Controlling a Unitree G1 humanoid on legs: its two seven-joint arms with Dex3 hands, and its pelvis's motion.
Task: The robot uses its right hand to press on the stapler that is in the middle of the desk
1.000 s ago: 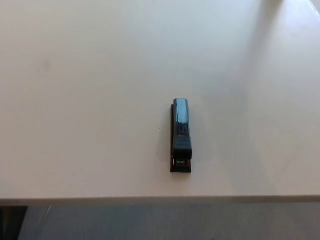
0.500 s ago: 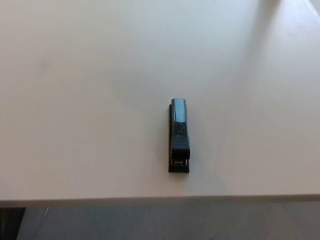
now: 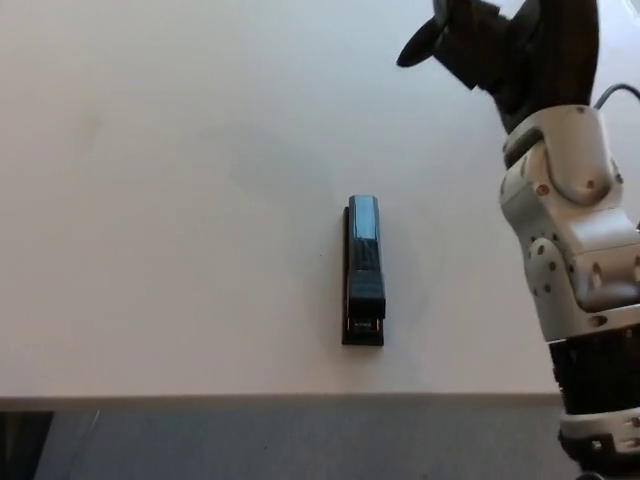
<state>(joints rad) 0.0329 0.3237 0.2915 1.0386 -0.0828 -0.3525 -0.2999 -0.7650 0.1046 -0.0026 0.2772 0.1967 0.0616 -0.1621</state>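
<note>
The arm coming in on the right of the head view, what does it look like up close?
The right arm is built of rounded light-grey shells dotted with small screws, with a black ribbed section lower down. A thin dark cable loops at the wrist. The right hand is black with thick, blunt fingers.

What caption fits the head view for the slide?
Right hand raised above the desk, beyond the untouched black stapler lying near the front edge.

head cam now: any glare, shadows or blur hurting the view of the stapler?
Head view: stapler sharp, a pale sheen along its top, faint soft shadow on its left; desk evenly lit, no blown-out glare; right hand at the top edge is dark, cropped and slightly soft.
</note>
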